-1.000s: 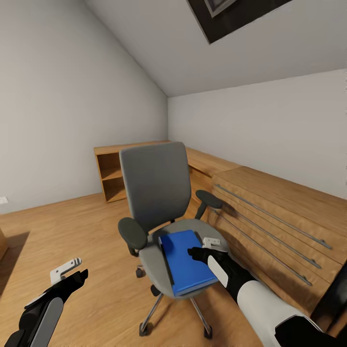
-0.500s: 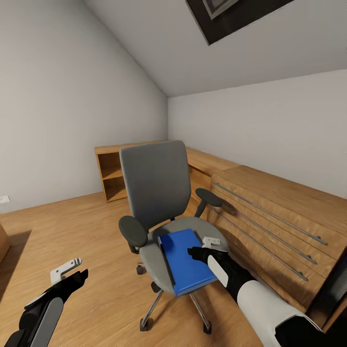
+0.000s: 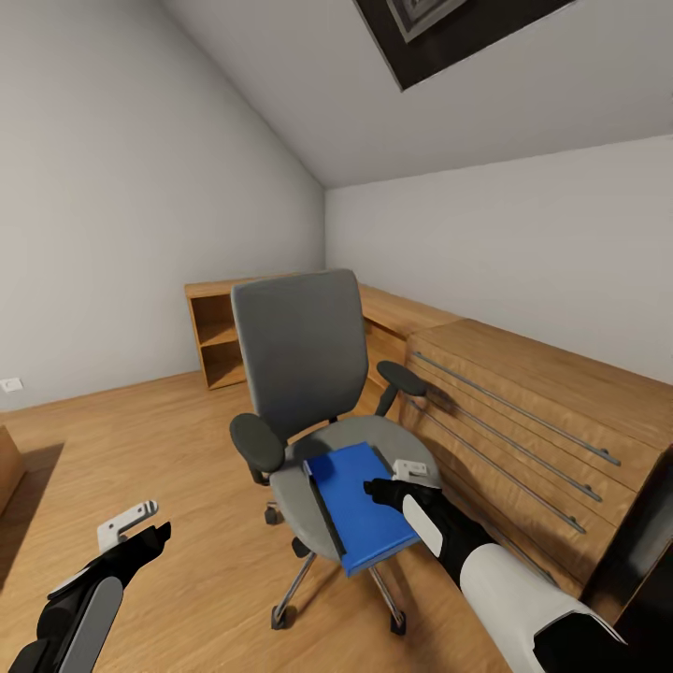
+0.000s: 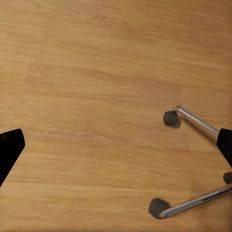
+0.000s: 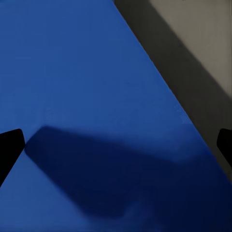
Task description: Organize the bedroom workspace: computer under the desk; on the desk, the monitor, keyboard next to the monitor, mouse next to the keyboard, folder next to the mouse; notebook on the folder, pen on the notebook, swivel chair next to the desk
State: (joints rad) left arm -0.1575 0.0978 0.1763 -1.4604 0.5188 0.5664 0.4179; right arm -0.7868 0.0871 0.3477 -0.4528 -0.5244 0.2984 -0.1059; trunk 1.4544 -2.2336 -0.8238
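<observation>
The swivel chair (image 3: 299, 360) stands mid-room, its grey back facing me, on a chrome star base (image 4: 193, 121) with casters. The bright blue folder (image 3: 355, 509) lies flat on its seat (image 3: 290, 486), jutting over the front edge. My right gripper (image 3: 393, 481) hovers open just above the folder's right side. In the right wrist view the folder (image 5: 87, 96) lies close below the right gripper (image 5: 116, 150), beside a strip of grey seat (image 5: 203, 43). My left gripper (image 3: 142, 528) hangs open low over the floor, left of the chair. In its own view, the left gripper (image 4: 116, 150) is above bare floorboards.
Light wooden low cabinets (image 3: 523, 411) with long metal handles run along the right wall, close to the chair's right armrest (image 3: 404, 378). An open wooden shelf unit (image 3: 220, 341) stands at the back. A dark edge (image 3: 645, 551) shows at the far right. Wooden floor (image 3: 140, 439) stretches left.
The whole view has shifted slightly, so the camera moved. Both arms keep their pose, and the right gripper stays open above the folder.
</observation>
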